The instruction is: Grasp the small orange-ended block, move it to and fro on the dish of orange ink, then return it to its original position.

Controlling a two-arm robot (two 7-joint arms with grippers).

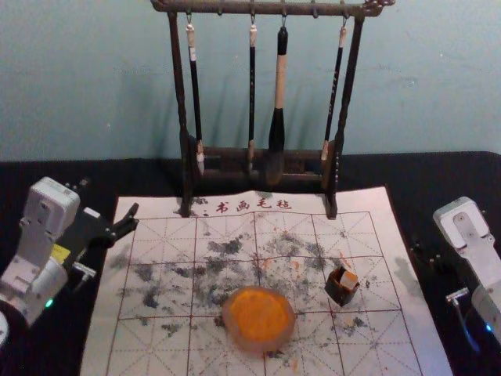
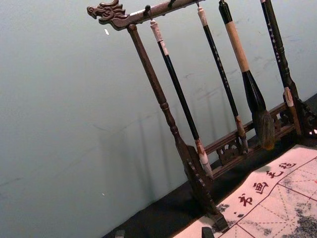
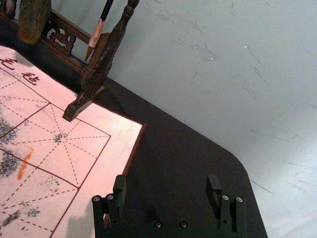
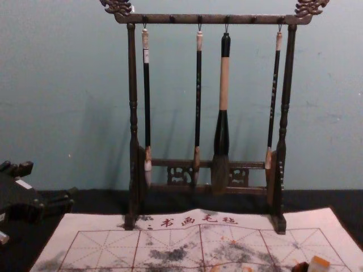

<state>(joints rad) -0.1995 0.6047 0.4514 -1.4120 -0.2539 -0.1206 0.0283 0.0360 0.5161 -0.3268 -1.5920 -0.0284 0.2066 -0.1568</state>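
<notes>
In the head view, my left gripper is open at the mat's left edge, and my right gripper is off the mat's right edge. The left wrist view shows the left gripper's separated tips; in the right wrist view the right gripper is open, nothing between its fingers. The small orange-ended block leans in a dark open holder, right of the round dish of orange ink. The block also appears at the chest view's lower right. Both grippers are apart from it.
A dark wooden brush rack with several hanging brushes stands at the mat's far edge, by the wall. The white gridded mat carries black and orange smudges. Black tabletop extends beyond the mat's side.
</notes>
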